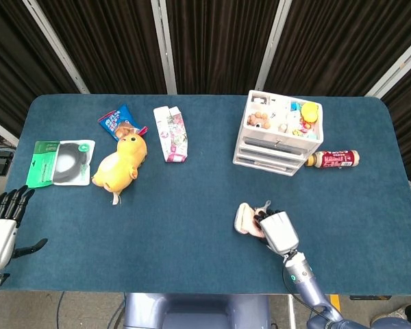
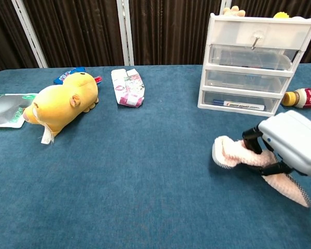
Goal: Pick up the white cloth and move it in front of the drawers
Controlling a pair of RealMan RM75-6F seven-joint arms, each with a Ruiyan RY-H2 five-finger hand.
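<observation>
Right hand (image 2: 285, 148) fingers clamped on white cloth (image 2: 233, 154), not yet lifted clear, short of drawers (image 2: 256, 62); left hand (image 1: 1, 229) fingers apart

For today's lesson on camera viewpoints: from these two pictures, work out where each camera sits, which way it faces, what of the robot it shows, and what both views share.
Head view: high above the near table edge, looking steeply down on the whole table; shows the left hand at the lower left and the right hand gripping the cloth.
Chest view: lower, but well above the table, facing forward at the drawers' fronts; only the right hand shows.
Shared: right hand, cloth, drawers, duck, bottle.
</observation>
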